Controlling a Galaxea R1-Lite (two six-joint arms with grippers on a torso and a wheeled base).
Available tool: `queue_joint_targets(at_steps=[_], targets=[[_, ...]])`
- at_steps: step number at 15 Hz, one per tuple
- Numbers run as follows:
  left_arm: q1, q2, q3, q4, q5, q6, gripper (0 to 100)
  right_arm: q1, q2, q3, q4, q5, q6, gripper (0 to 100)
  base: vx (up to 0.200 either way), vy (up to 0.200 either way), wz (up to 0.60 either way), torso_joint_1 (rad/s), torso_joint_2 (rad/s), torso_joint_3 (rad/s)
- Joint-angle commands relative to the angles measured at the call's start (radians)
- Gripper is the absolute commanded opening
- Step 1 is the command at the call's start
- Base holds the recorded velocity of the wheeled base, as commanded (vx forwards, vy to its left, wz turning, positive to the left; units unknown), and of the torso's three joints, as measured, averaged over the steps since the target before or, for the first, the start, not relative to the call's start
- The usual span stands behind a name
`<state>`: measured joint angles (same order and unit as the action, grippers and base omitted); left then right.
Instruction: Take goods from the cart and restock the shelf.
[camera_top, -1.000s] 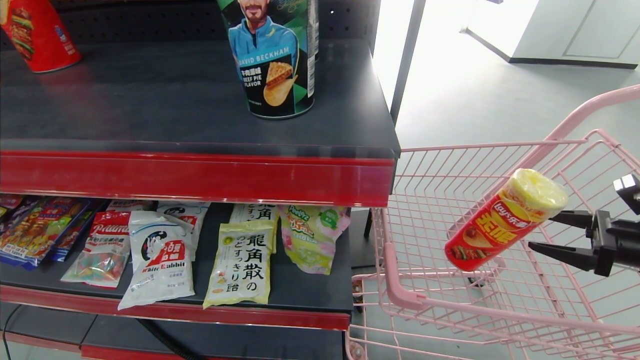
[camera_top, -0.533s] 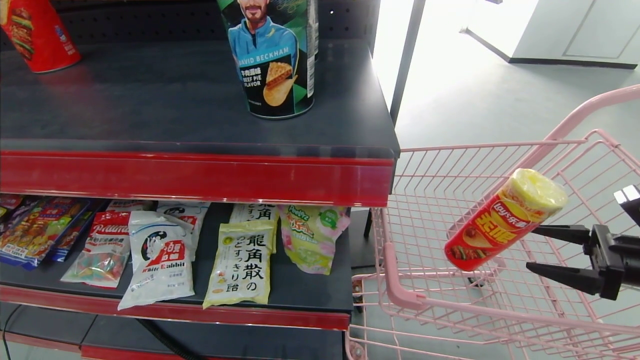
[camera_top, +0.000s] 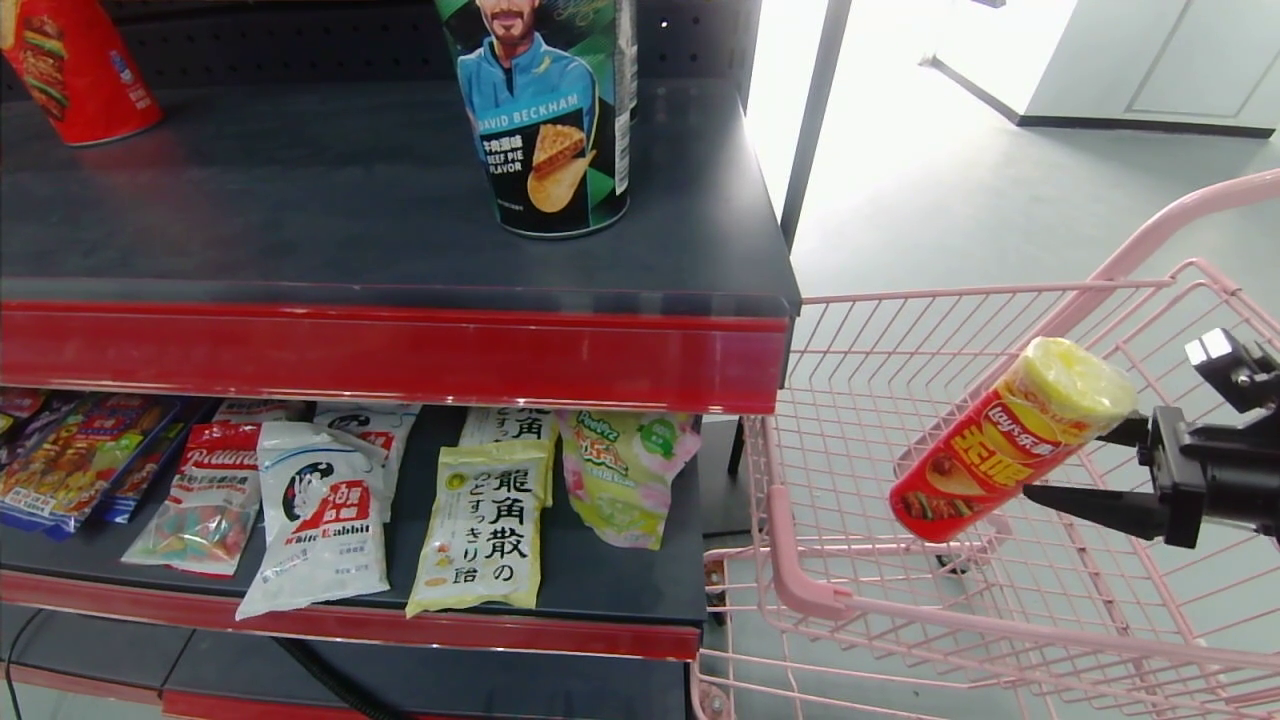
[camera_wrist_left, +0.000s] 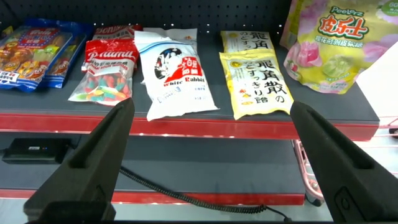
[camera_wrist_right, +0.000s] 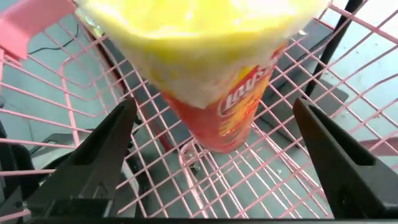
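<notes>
A red chips can (camera_top: 1000, 450) with a yellow lid leans tilted inside the pink wire cart (camera_top: 800, 590), lid end up and to the right. My right gripper (camera_top: 1085, 465) is open at the lid end, one finger below the lid and the other partly behind it. In the right wrist view the can (camera_wrist_right: 227, 106) sits between the open fingers (camera_wrist_right: 93, 162), with a gap on each side. My left gripper (camera_wrist_left: 211, 162) is open with nothing between its fingers, in front of the lower shelf's red edge (camera_wrist_left: 186, 124).
The upper shelf (camera_top: 300, 200) holds a green-and-black can (camera_top: 545, 110) near its right end and a red can (camera_top: 80, 65) at the far left, with bare board between. Several snack bags (camera_top: 480, 530) lie on the lower shelf. The cart stands right of the shelf.
My right gripper moved left toward the can, so its open fingers now flank the lid end. The can and the shelf goods have not moved.
</notes>
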<state>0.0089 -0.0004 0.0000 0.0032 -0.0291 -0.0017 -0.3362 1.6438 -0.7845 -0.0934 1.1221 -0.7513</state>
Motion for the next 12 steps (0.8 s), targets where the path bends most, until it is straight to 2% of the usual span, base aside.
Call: queue_joint_targets(at_steps=[1,12], targets=[[0.000,0.000,0.000,0.000,0.000,0.000,100,0.000,0.024,-0.015,-0.002,0.001,0.012,100,0.000,0.000,0.00,0.000,0.00,0.000],[0.000,0.000,0.000,0.000,0.000,0.000,100,0.111,0.082,-0.127,-0.011,0.002,0.178,100,0.000,0.000,0.00,0.000,0.00,0.000]])
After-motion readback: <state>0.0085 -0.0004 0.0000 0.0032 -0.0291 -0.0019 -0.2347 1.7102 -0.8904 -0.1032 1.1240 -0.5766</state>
